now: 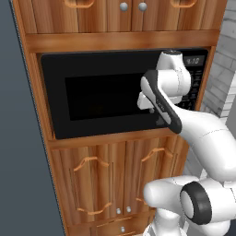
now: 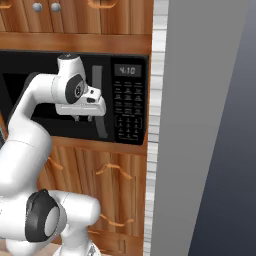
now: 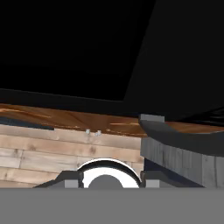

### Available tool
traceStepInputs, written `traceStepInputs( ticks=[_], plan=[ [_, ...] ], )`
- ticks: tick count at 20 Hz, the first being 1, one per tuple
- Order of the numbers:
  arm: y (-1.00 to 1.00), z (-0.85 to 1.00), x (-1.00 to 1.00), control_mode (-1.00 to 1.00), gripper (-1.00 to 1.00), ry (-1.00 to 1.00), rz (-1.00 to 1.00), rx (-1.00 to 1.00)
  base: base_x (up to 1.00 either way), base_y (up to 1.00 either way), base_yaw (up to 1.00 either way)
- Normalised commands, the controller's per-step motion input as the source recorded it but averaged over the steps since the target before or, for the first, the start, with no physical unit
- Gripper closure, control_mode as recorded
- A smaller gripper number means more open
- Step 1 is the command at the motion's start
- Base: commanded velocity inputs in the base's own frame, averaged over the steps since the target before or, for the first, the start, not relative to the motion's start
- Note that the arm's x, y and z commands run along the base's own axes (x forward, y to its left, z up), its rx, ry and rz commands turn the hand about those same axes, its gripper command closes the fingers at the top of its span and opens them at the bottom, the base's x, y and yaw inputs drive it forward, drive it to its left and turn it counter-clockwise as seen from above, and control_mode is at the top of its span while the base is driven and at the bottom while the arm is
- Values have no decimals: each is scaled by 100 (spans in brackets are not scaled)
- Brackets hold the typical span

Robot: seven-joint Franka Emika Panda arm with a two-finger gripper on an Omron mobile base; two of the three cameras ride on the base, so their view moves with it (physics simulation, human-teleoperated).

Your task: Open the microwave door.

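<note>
The microwave door (image 1: 92, 99) is a glossy black panel with a dark window, set in a wooden cabinet. From these views it looks flush with the frame. Its vertical grey bar handle (image 2: 98, 77) runs down the right edge of the microwave door (image 2: 30, 62). My gripper (image 2: 83, 119) hangs in front of the door just left of the handle, fingers pointing down and near the handle's lower half. In the left base view the gripper (image 1: 150, 109) is partly behind my forearm. The hand view has the gripper (image 3: 109, 183) open, with the door's black panel (image 3: 87, 43) above it.
The black keypad panel (image 2: 129, 107) with a lit display stands right of the handle and also appears at the keypad panel (image 1: 199, 83). Wooden cabinet doors (image 1: 97, 184) with curved trim lie below, more cabinets (image 1: 106, 14) above. A tall grey wall (image 2: 200, 125) rises close on the right.
</note>
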Motion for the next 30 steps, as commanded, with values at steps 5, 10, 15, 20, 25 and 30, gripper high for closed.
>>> traceStepInputs(
  ticks=[5,10,15,20,25,30],
  plan=[
    [0,0,-19,-100,-100,-2,0,0,0,0,0],
    [0,0,-28,-100,-100,-9,0,0,0,0,0],
    [0,0,-7,-100,-100,-1,0,0,0,0,0],
    [-3,0,-35,-100,-100,-4,0,0,0,0,0],
    [-11,0,-52,-100,-100,-10,0,0,0,0,0],
    [-20,0,-10,-100,-100,-9,0,0,0,0,0]
  ],
)
